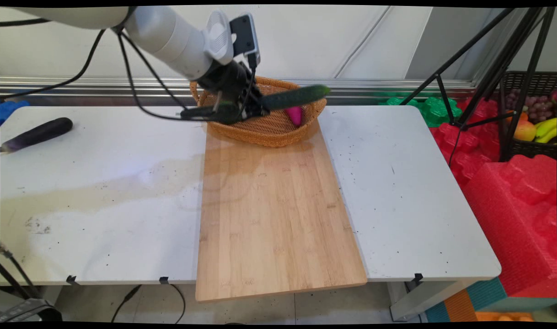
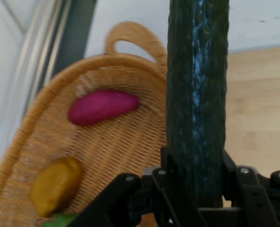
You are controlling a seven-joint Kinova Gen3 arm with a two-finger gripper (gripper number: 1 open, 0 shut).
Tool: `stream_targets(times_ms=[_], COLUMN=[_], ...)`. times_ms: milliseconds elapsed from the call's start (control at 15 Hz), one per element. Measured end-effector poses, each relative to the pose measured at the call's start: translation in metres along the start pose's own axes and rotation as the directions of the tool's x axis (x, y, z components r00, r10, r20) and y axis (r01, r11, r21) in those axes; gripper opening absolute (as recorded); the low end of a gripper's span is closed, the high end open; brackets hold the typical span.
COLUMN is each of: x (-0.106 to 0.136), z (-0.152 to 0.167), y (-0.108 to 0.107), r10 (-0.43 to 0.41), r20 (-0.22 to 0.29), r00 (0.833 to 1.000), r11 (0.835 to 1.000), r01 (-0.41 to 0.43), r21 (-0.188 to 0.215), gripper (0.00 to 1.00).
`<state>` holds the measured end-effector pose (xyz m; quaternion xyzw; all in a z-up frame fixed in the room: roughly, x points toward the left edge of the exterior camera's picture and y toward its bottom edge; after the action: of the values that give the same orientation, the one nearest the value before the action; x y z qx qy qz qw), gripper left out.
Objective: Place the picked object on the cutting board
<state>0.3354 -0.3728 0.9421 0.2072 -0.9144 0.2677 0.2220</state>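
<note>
My gripper (image 1: 249, 107) is shut on a long dark green cucumber (image 1: 297, 97), held nearly level above the wicker basket (image 1: 269, 132) at the far end of the wooden board (image 1: 274, 205). In the hand view the cucumber (image 2: 196, 94) runs up from between the fingers (image 2: 165, 172), with the gripper (image 2: 195, 189) closed around its middle. Inside the basket (image 2: 106, 156) lie a magenta sweet potato (image 2: 102, 107), a yellow-brown item (image 2: 55, 185) and a bit of something green (image 2: 59, 221). The sweet potato (image 1: 295, 115) shows under the cucumber in the main view.
A dark purple eggplant (image 1: 37, 134) lies at the table's far left. The white table (image 1: 397, 192) has stains on its left half. Red foam blocks (image 1: 511, 192), a tripod (image 1: 493, 68) and a dark crate of fruit (image 1: 532, 114) stand off the right side.
</note>
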Motion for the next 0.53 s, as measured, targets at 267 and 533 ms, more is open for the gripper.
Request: stream_targets(times_ms=[267, 533], x=[-0.005, -0.008], z=[-0.004, 0.014], y=[0.029, 0.043], r10=[-0.005, -0.002], r20=[0.016, 0.04], r00=[1.0, 0.999], r11=[0.998, 0.994], r01=[0.006, 0.006], r21=[-0.056, -0.109], gripper=[0.0, 0.0])
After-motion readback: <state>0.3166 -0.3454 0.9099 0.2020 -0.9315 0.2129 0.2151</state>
